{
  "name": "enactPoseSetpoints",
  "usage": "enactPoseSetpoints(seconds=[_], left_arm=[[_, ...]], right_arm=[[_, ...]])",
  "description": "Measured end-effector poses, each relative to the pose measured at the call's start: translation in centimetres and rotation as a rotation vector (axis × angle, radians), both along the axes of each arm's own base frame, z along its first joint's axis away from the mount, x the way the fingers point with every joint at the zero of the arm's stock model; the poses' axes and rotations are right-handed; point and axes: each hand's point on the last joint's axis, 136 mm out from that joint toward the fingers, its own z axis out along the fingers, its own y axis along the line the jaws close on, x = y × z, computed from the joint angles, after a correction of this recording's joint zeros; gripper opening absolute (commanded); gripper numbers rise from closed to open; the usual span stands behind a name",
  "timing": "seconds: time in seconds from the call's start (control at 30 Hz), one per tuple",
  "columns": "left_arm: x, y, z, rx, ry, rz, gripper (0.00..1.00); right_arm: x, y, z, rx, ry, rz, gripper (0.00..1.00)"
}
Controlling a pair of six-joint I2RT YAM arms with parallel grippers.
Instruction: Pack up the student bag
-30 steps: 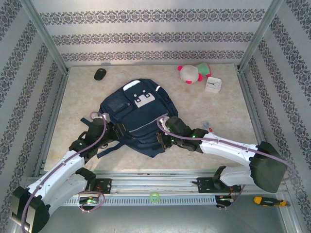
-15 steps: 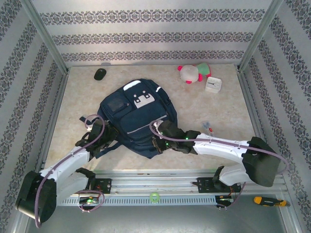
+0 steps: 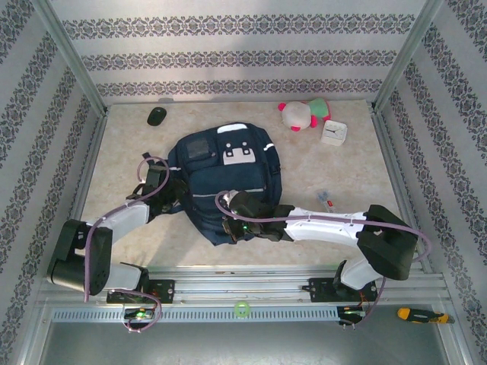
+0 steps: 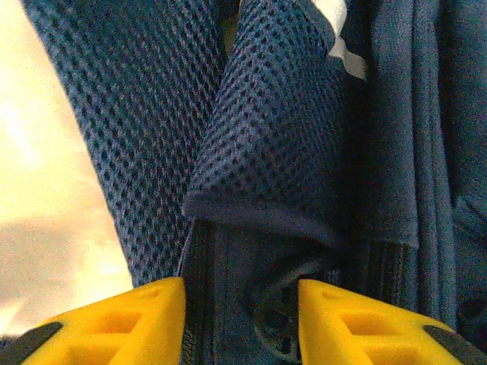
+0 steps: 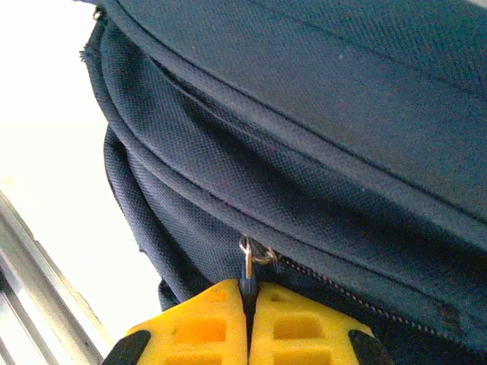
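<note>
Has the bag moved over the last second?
Yes. The bag has turned on the table: its far end, with the white patch, has swung right, closer to the plush toy.

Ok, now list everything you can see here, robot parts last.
student bag: one, dark navy with white patches, middle of the table
mouse: one, black, far left corner
plush toy: one, pink, white and green, far right
small box: one, white, just right of the plush toy
small bits: count unclear, red and blue, right of the bag
screwdriver: one, yellow and black handle, near right corner
ring: one, green, on the near rail
left arm: one, white and black, at the bag's left side; yellow jaws apart at its mesh fabric
right arm: one, white and black, at the bag's near edge; yellow jaws shut on a zip pull
</note>
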Motion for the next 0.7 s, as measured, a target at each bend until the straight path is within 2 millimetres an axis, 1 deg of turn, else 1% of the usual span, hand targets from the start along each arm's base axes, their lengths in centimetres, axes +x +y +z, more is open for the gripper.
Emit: enactPoseSetpoints(seconds=[0.07, 0.13, 0.17, 0.23, 0.33, 0.4, 0.43, 0.5, 0.63, 0.7], left_arm=[[-0.3, -0.4, 0.7, -0.024, -0.003, -0.01, 0.47], [-1.1, -0.7, 2.1, -0.057, -0.012, -0.016, 0.48], [-1.5, -0.9, 3.1, -0.073, -0.027, -0.017, 0.48], [-2.8, -1.0, 5.7, -0.104, -0.066, -0.008, 0.49], [-4.9, -0.8, 9.5, -0.156, -0.116, 0.026, 0.49], [-5.9, -0.5, 10.9, -0.194, -0.129, 0.059, 0.49], [-6.5, -0.5, 11.3, -0.215, -0.123, 0.075, 0.49], [-7.4, -0.8, 11.1, -0.243, -0.089, 0.091, 0.48], [-8.3, -1.5, 10.0, -0.253, -0.019, 0.087, 0.47], [-8.5, -2.0, 9.7, -0.251, 0.007, 0.079, 0.44]], right_arm=[[0.1, 0.3, 0.4, 0.01, -0.003, 0.002, 0.0], [0.1, 0.6, 0.8, 0.021, -0.002, 0.008, 0.0], [0.2, 0.8, 0.9, 0.026, -0.001, 0.01, 0.0], [0.2, 1.2, 1.2, 0.036, 0.004, 0.017, 0.0], [0.2, 1.8, 1.2, 0.045, 0.015, 0.029, 0.0], [0.2, 2.0, 1.1, 0.047, 0.02, 0.035, 0.0], [0.1, 2.1, 1.1, 0.048, 0.023, 0.038, 0.0], [0.1, 2.3, 1.1, 0.05, 0.027, 0.043, 0.0], [0.0, 2.4, 1.2, 0.056, 0.03, 0.048, 0.0], [0.0, 2.5, 1.3, 0.058, 0.03, 0.049, 0.0]])
